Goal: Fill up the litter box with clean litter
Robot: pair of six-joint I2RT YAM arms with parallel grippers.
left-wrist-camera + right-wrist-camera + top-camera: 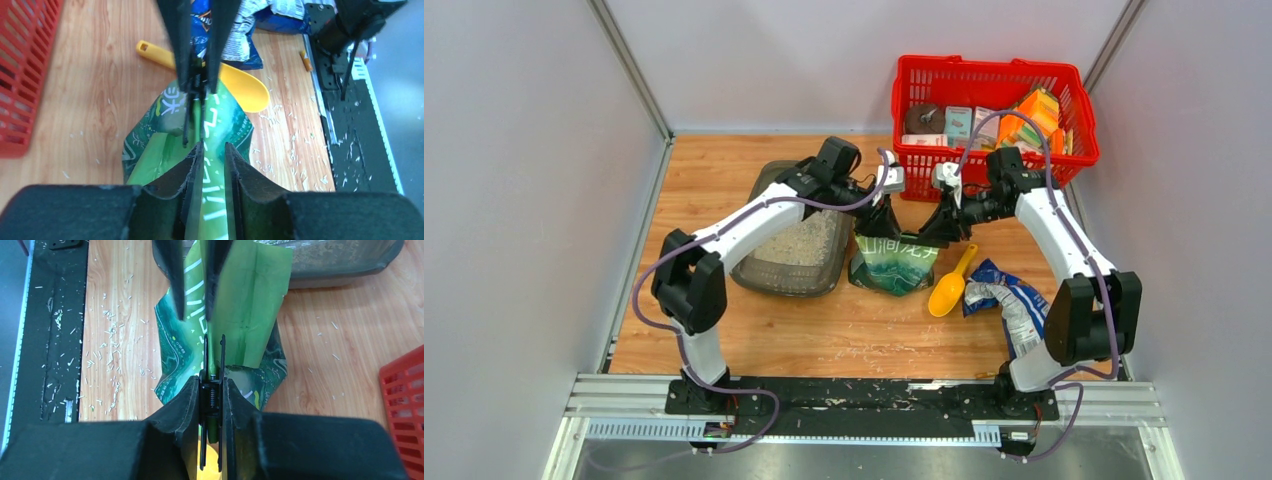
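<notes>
**A:** Left side first. Where's the box?
**B:** Litter box (776, 285) sits on the counter (844, 340), left of centre. Pale litter (809, 245) covers part of its floor, so I'd call it part filled. It's a stiff, shallow tray with a low rim. Grains will likely hop out if you pour from high up.

**A:** Left claw?
**B:** Left claw (212, 150) has its fingers a little apart. They sit astride the top edge of the green bag (894, 265), not pinching it as far as I can see.

**A:** How will the bag handle?
**B:** Soft and slick, floppy at the mouth, with the weight low, by my guess. To tip it, take the top seam with one claw and a low side with the other. Held at one point it may fold. The bag is just beside the box's right wall, perhaps touching, so the pour is short.

**A:** Right claw?
**B:** Right claw (210, 385) is clamped on a black spring clip (197, 82) at the bag's top.

**A:** Room?
**B:** Tight on your right. The yellow scoop (949, 290) lies just beside the bag and the crumpled blue bag (1014, 305) is beyond it. The red basket (994, 110) is behind your right claw. There's open counter in front of the box and bag, toward the bases. Stray grains lie there and on the rail (874, 405). The wall (524, 200) is near the box's left.
</notes>
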